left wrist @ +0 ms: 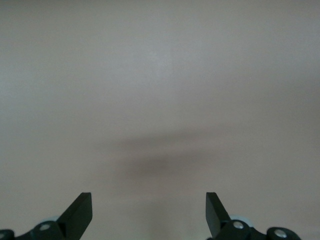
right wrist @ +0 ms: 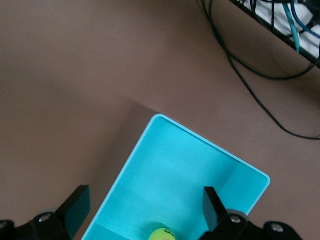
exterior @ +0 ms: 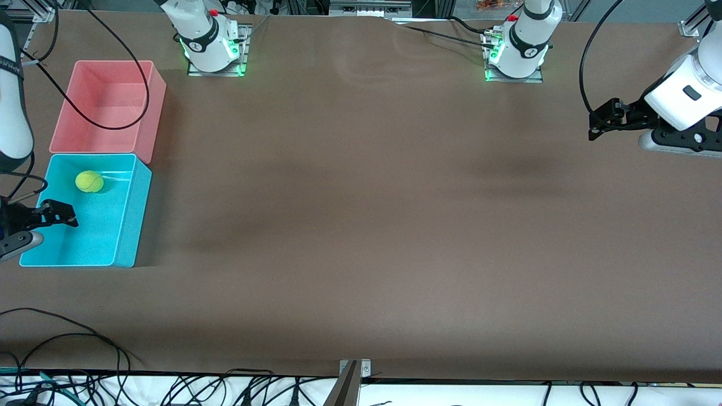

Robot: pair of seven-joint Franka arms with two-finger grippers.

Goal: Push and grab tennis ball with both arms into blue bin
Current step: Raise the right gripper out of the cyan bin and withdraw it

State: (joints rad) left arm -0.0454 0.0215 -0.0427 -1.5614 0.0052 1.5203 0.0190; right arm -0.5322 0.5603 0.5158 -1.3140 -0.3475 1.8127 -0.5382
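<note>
The ball point(exterior: 89, 181) is lying in the blue bin point(exterior: 127, 237). The right gripper point(exterior: 56, 213) is hovering over the bin, spread wide, holding nothing. The left gripper point(exterior: 606, 119) is waiting wide apart, empty, over the table's point(exterior: 361, 225) left-arm end.

Counter point(exterior: 361, 225): matt brown sheet covering, smooth, with faint wrinkles near the arm bases.

Blue bin point(exterior: 127, 237): smooth cyan plastic, slight sheen on the inner floor.

Pink bin point(exterior: 152, 113): same smooth plastic, duller finish.

Tennis ball point(exterior: 89, 181): fuzzy yellow-green felt, matt, resting in the blue bin.

Arms: glossy white plastic shells with black rubbery cables.

Left pincer point(left wrist: 149, 212) and right pincer point(right wrist: 146, 206): matt black fingers, wide apart in both wrist views, with small bright metal screws at the finger bases.
</note>
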